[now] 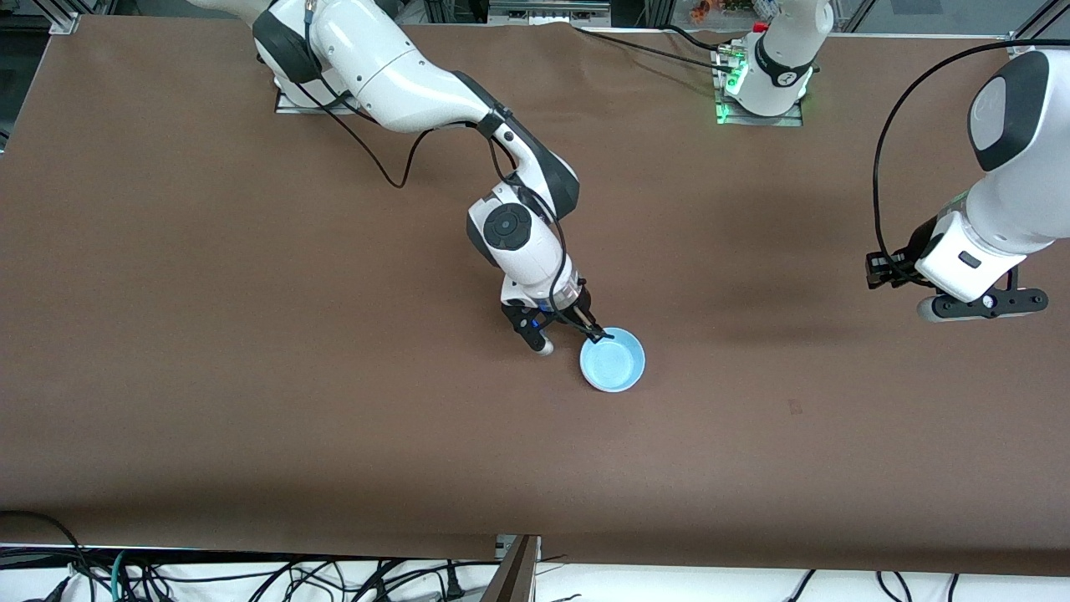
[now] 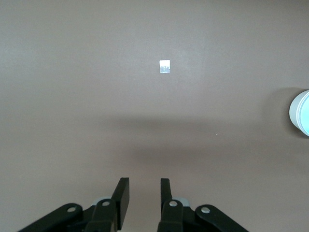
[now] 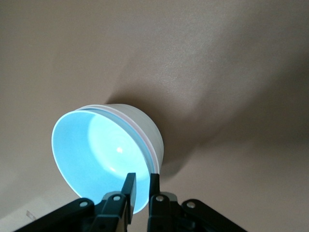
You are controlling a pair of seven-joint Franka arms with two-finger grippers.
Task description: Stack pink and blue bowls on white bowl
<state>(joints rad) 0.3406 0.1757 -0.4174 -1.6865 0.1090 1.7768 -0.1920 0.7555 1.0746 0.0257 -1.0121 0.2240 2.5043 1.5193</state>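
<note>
The light blue bowl [image 1: 614, 361] sits nested on top of a stack on the brown table, at the right arm's end. In the right wrist view the blue bowl [image 3: 96, 150] lies inside the pink bowl, of which only a thin rim [image 3: 140, 136] shows, and both sit in the white bowl [image 3: 145, 122]. My right gripper [image 1: 600, 336] [image 3: 142, 181] is at the stack's rim on the side toward the robots' bases, its fingers closed narrowly over the blue bowl's rim. My left gripper [image 1: 982, 305] [image 2: 145, 186] waits open and empty above the table at the left arm's end.
A small pale square mark [image 2: 164, 66] lies on the table [image 1: 251, 376] under the left gripper. The edge of the bowl stack [image 2: 301, 113] shows at the border of the left wrist view. Cables run along the table's near edge [image 1: 251, 577].
</note>
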